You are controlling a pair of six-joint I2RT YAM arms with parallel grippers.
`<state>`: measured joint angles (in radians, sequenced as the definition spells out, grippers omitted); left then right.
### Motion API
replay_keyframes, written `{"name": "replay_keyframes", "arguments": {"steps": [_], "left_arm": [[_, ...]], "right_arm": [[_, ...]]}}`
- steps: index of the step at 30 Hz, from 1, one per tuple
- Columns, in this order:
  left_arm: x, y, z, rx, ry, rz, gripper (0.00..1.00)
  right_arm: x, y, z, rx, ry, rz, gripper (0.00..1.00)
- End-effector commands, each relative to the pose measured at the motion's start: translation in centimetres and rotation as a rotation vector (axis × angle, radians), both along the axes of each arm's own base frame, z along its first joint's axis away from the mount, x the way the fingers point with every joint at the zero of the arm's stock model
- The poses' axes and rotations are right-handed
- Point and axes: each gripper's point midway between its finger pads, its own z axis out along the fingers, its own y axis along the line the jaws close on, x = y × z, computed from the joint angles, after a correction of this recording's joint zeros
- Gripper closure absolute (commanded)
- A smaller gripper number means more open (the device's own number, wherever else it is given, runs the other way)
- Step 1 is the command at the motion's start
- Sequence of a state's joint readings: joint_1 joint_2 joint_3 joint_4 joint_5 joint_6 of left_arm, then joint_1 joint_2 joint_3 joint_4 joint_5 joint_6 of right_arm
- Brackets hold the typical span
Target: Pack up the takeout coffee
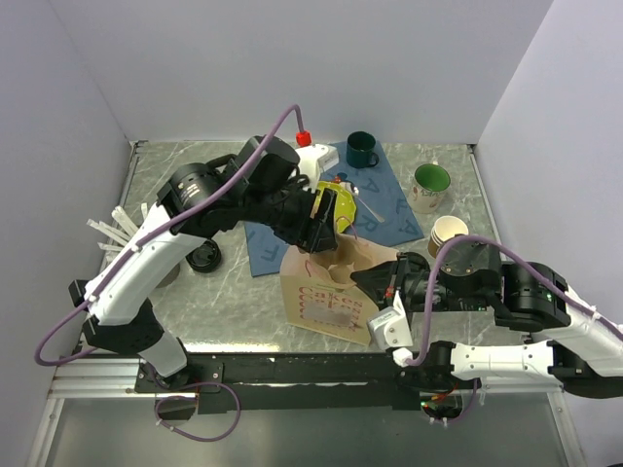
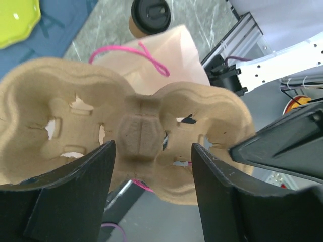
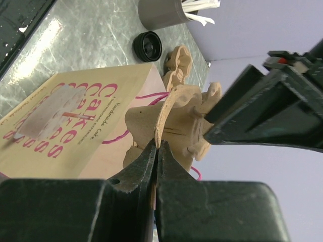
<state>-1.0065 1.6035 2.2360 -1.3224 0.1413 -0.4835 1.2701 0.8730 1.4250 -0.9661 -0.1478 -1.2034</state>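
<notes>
The takeout coffee [image 1: 204, 258], a kraft cup with a black lid, stands on the table left of the paper bag [image 1: 326, 302]. It also shows in the left wrist view [image 2: 150, 15] and the right wrist view [image 3: 147, 45]. A brown pulp cup carrier [image 1: 348, 258] hangs over the bag's open top. My right gripper [image 3: 157, 146] is shut on the carrier's rim [image 3: 166, 108]. My left gripper [image 2: 152, 146] is open, with its fingers either side of the carrier's middle [image 2: 139, 131]. It is above the bag in the top view [image 1: 319, 232].
A stack of lidless tan cups [image 1: 448, 233] and a green mug [image 1: 430, 181] stand at the right. A dark green mug [image 1: 362, 148] and a yellow plate [image 1: 336, 202] on a blue cloth [image 1: 384, 199] are behind. A grey utensil holder [image 3: 159, 12] stands left.
</notes>
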Motion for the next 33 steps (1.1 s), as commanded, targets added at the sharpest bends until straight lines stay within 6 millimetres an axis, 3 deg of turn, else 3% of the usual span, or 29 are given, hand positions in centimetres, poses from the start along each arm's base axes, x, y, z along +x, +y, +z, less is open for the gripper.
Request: {"name": "replay_keyframes", "arguments": {"steps": [1,17,26,33], "left_arm": [[1.1,-0.6,1.6,-0.034,-0.088,-0.014,0.34],[1.8,-0.2,-1.4,0.07,-0.068,0.015,0.4],[1.9,0.1,-1.6,0.084,-0.069,0.023,0.38],[1.6,-0.3,-1.8,0.078,-0.056,-0.001,0.5]], "right_arm": [[-0.1,0.1,1.4,0.019,-0.037,0.021,1.0],[0.0,0.2,0.9,0.009,-0.058,0.033,1.0],[-0.2,0.0,0.6,0.008,-0.06,0.041,1.0],[-0.2,0.0,0.5,0.017,-0.059,0.036,1.0]]}}
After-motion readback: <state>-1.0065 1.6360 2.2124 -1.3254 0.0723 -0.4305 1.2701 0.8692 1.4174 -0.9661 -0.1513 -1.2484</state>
